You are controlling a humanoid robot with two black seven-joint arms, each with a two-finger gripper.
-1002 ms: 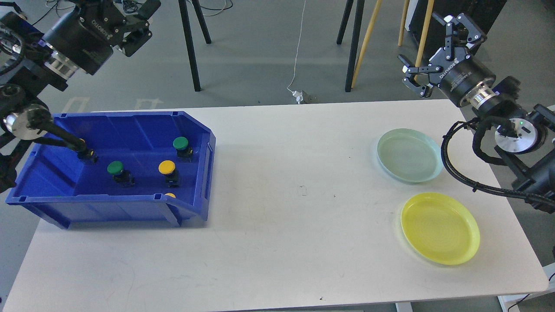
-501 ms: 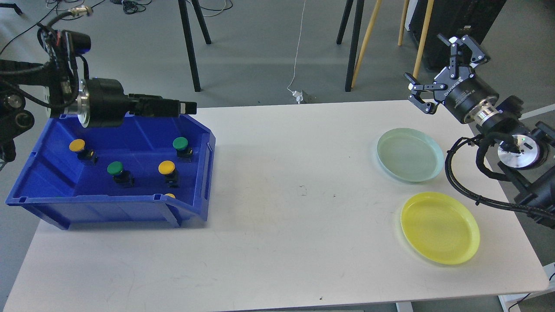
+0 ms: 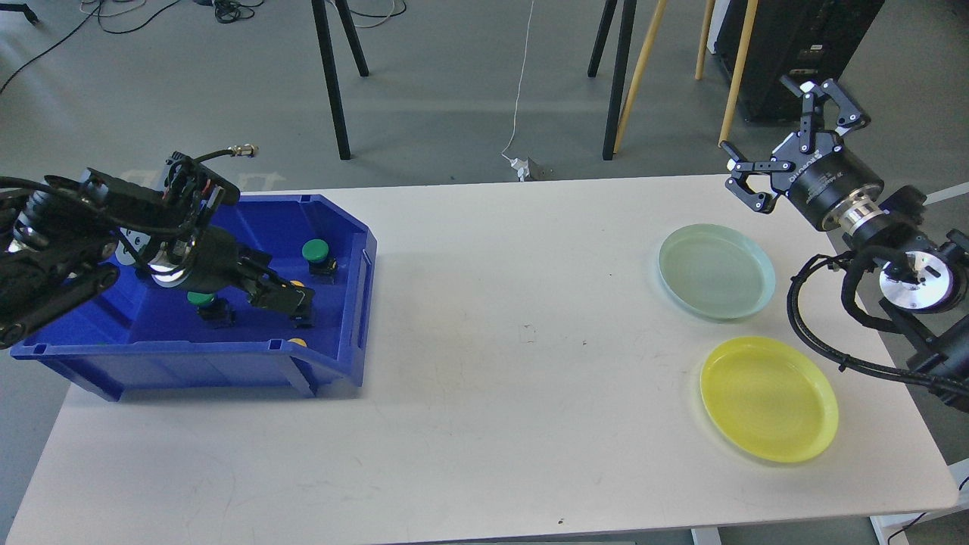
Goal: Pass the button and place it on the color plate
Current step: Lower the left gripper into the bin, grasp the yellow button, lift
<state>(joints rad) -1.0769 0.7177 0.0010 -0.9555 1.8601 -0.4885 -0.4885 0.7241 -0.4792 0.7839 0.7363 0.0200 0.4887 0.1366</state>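
Note:
A blue bin (image 3: pixel 189 369) at the table's left holds several push buttons. My left gripper (image 3: pixel 292 301) reaches down into it, over a yellow button (image 3: pixel 297 285) of which only a sliver shows; its dark fingers cannot be told apart. A green button (image 3: pixel 316 250) stands just behind it, another green button (image 3: pixel 201 300) is partly hidden by my arm, and a yellow one (image 3: pixel 298 342) peeks over the front rim. My right gripper (image 3: pixel 759 113) is open and empty, in the air past the table's far right corner. A pale green plate (image 3: pixel 715 271) and a yellow plate (image 3: pixel 768 399) lie at the right.
The white table (image 3: pixel 500 363) is bare between the bin and the plates. Black stand legs (image 3: pixel 333 83) and wooden poles (image 3: pixel 632 83) are on the floor behind the table. A cable loop (image 3: pixel 802 310) from my right arm hangs next to the plates.
My left arm has swung down from above the bin's back rim into the bin, its gripper now over the yellow button. My right gripper has drifted a little down and right, still open.

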